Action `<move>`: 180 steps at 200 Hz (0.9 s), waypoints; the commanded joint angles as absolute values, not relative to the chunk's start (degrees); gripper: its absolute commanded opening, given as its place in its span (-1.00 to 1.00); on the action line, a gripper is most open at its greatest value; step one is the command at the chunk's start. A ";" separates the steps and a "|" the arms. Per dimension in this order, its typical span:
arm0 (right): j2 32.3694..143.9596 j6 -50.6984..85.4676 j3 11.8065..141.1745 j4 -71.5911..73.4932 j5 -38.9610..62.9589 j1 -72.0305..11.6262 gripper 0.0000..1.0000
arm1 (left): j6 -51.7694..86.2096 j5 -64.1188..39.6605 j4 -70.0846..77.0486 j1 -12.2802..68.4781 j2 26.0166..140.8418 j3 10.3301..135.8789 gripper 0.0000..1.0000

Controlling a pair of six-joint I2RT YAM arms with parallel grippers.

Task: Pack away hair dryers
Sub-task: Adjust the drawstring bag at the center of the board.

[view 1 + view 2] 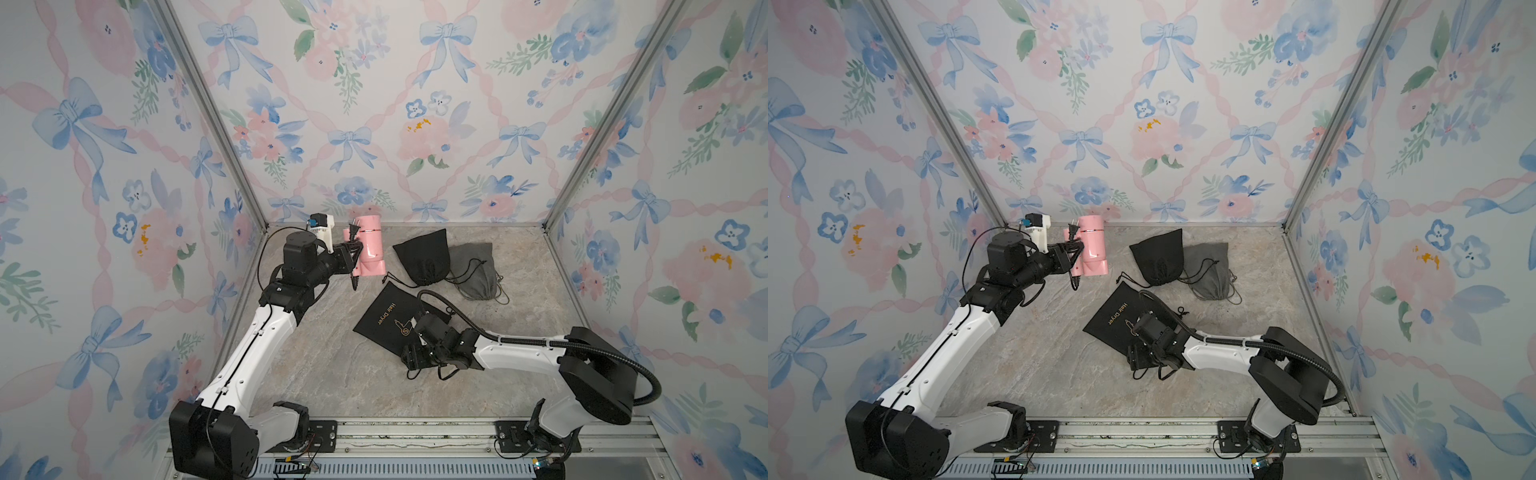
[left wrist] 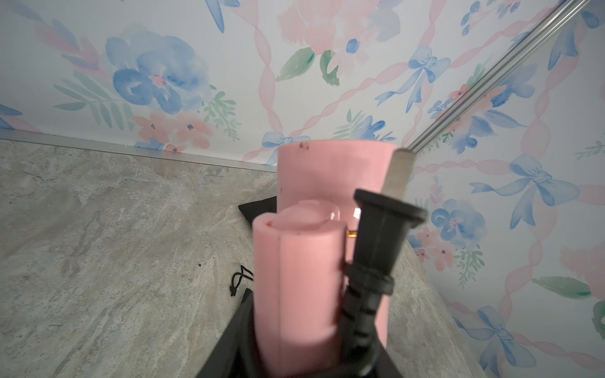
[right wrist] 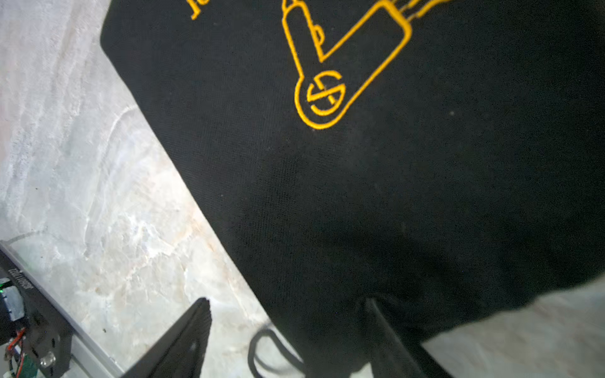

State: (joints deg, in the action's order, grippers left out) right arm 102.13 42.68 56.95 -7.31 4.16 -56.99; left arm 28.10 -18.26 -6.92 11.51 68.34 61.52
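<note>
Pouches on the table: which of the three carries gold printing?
The flat black pouch nearest the front, marked "Hair Dryer". The other black pouch and the grey pouch behind it look plain.

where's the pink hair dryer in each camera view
Both top views: the pink hair dryer is left of centre, at about mid-height.
Left wrist: close up, filling the lower middle.
Right wrist: not in it.
Shared landmark: the black plug right beside it.
</note>
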 commanded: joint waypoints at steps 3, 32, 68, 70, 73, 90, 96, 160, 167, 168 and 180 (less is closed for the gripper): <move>109.26 43.87 63.52 -3.19 6.76 -59.08 0.49 | 27.52 -21.20 -3.86 9.29 67.75 64.47 -0.77; 117.42 41.33 74.76 0.07 10.18 -60.03 0.49 | 26.90 -20.95 -3.80 6.57 66.66 63.60 -0.76; 120.42 34.89 83.11 3.77 12.64 -60.02 0.48 | 27.02 -21.56 -3.79 4.10 66.31 62.90 -0.75; 120.04 34.34 82.83 4.04 12.65 -60.03 0.48 | 27.04 -21.54 -3.78 4.01 66.32 62.83 -0.75; 119.44 33.69 82.23 4.48 12.70 -60.03 0.48 | 27.01 -21.53 -3.78 3.96 66.33 62.74 -0.75; 115.01 30.70 76.23 6.81 12.22 -60.03 0.48 | 26.98 -21.83 -3.78 3.54 66.40 62.46 -0.74; 112.72 29.39 72.86 7.83 12.16 -60.03 0.48 | 26.98 -22.09 -3.78 3.36 66.57 62.35 -0.74; 96.39 8.16 56.13 -0.51 2.61 -60.00 0.47 | 27.59 -24.74 -3.67 3.55 68.09 59.85 -0.73; 95.99 5.48 55.90 -1.24 2.00 -59.85 0.46 | 27.68 -25.07 -3.69 3.66 68.43 59.71 -0.73; 95.98 5.20 55.90 -1.32 1.79 -59.85 0.46 | 27.68 -25.10 -3.69 3.68 68.45 59.69 -0.73; 96.06 1.54 55.99 -1.87 -0.03 -59.62 0.43 | 27.66 -25.38 -3.69 3.88 68.86 59.59 -0.73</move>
